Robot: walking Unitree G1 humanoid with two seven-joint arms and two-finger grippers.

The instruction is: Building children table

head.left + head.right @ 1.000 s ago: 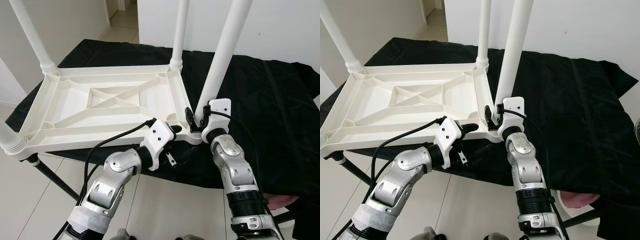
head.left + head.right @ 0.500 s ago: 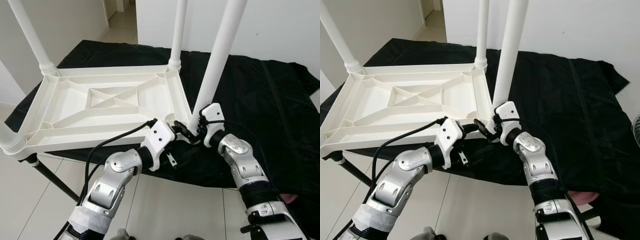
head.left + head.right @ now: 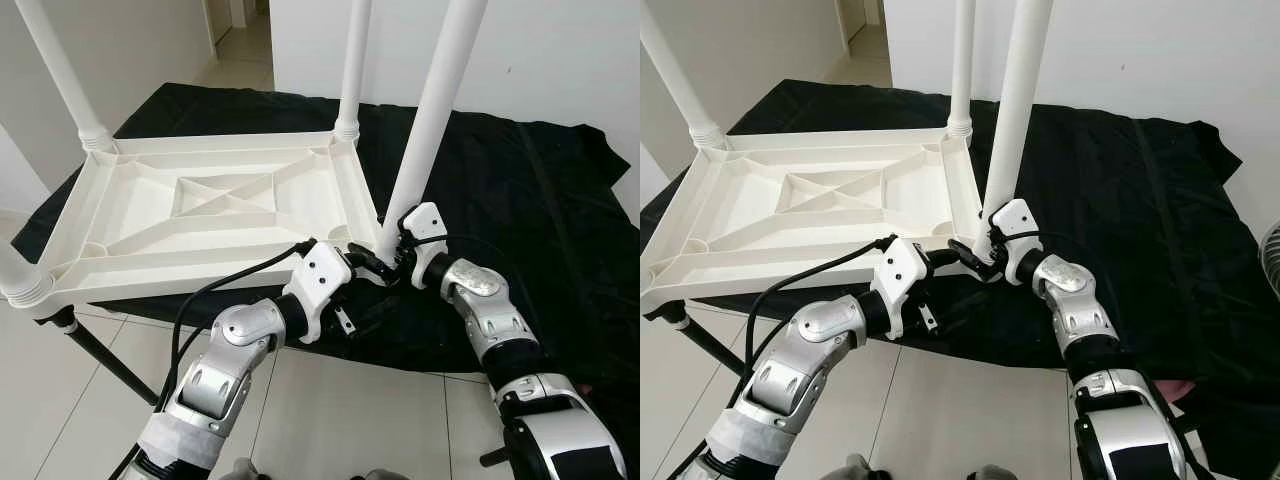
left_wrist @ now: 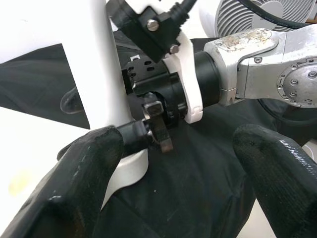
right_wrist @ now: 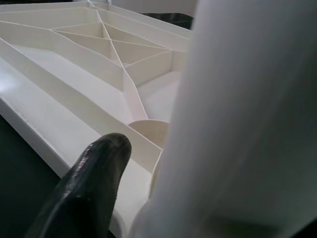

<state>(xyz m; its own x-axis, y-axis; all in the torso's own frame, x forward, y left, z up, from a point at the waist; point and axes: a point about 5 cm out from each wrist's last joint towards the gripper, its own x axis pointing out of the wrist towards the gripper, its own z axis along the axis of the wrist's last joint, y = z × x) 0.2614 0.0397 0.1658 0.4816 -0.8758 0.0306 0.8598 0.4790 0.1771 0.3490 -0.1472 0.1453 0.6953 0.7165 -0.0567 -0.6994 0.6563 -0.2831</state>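
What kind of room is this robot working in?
Probably a room in a home: pale tiled floor, plain white walls, a doorway to a hallway. An upturned white children's table lies on a black-draped stand.

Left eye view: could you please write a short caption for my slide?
Right gripper is open around the near leg at its base on the upturned white tabletop; left gripper is alongside.

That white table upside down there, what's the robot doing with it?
It is putting a small table together. The white tabletop lies upside down on a black cloth, with legs standing up at its corners. The right hand is open around the near-right leg at its base, where it meets the corner. The left hand sits open just beside that same corner.
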